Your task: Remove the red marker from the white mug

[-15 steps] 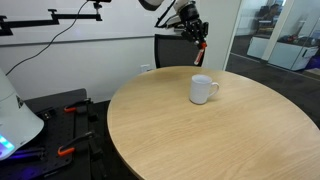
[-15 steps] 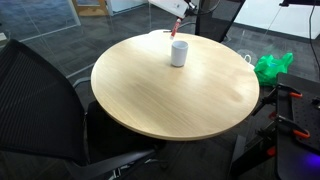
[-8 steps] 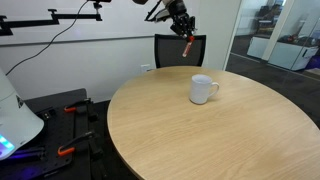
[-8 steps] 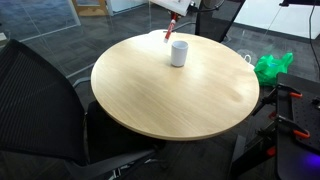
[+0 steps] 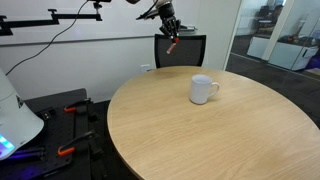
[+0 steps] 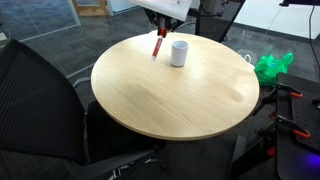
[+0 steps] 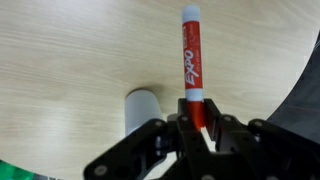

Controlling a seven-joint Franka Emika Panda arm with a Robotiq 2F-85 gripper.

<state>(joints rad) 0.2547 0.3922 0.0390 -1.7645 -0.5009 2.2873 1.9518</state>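
Observation:
My gripper (image 7: 197,125) is shut on the red marker (image 7: 191,60), an Expo marker with a white cap end that sticks out away from the jaws. In both exterior views the gripper (image 5: 168,22) (image 6: 163,20) hangs high above the round wooden table's far edge, with the marker (image 5: 173,44) (image 6: 157,45) pointing down from it. The white mug (image 5: 202,89) (image 6: 179,52) stands upright on the table, apart from the marker, beside and below it. It also shows in the wrist view (image 7: 142,108), left of the jaws.
The round wooden table (image 5: 210,135) (image 6: 170,95) carries only the mug. A black office chair (image 5: 180,50) stands behind it and another (image 6: 40,100) in front. A green bag (image 6: 268,67) lies on the floor. Equipment and cables (image 5: 60,125) sit beside the table.
The gripper has carried the marker sideways away from the mug, along the table's far edge. The mug has not moved.

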